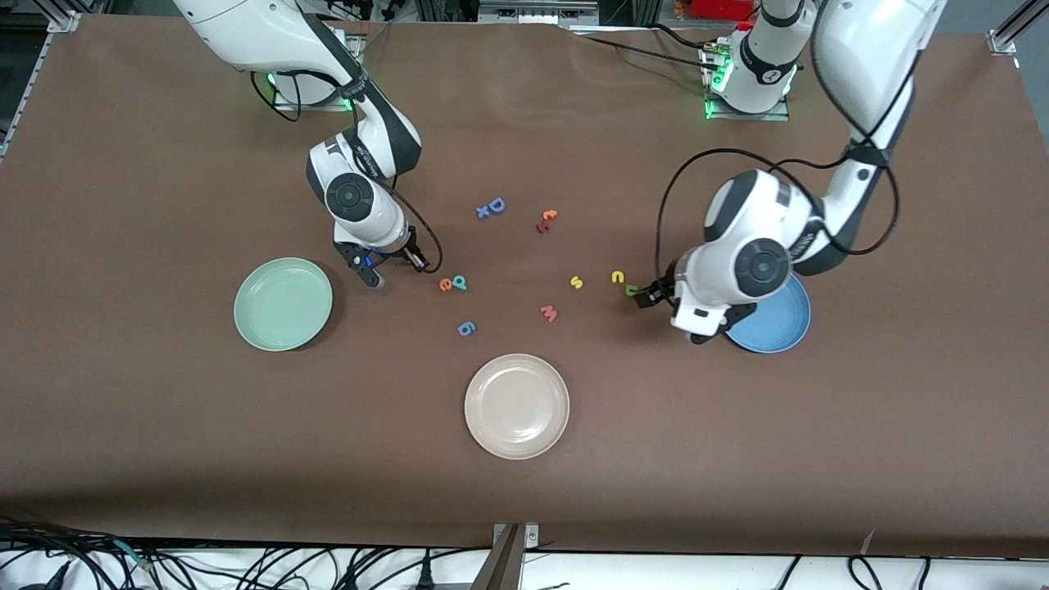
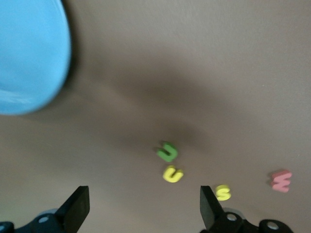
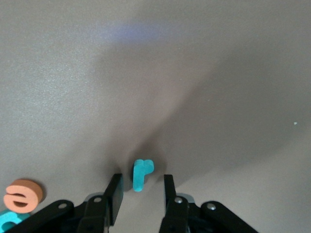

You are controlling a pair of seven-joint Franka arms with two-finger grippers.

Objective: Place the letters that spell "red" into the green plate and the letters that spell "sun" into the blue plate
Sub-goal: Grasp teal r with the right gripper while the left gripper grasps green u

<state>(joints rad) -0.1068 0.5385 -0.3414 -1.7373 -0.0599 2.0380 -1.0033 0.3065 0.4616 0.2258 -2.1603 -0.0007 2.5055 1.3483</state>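
My right gripper (image 1: pixel 418 260) is low over the table between the green plate (image 1: pixel 283 304) and the orange "e" (image 1: pixel 446 285) and teal "d" (image 1: pixel 460 283). Its fingers (image 3: pixel 115 193) stand narrowly open either side of the thin teal "r" (image 3: pixel 142 172), with a gap on each side. My left gripper (image 1: pixel 647 295) hangs wide open beside the blue plate (image 1: pixel 783 321), just short of the green "u" (image 2: pixel 167 152) and yellow "n" (image 2: pixel 172 174). The yellow "s" (image 1: pixel 576 283) lies between the grippers, nearer the left one. Both plates hold nothing.
A beige plate (image 1: pixel 516 406) sits nearest the front camera. A pink "w" (image 1: pixel 548 312), a blue "6" (image 1: pixel 466 329), a blue "D" (image 1: pixel 496 205) and small red-orange pieces (image 1: pixel 547 220) lie scattered mid-table.
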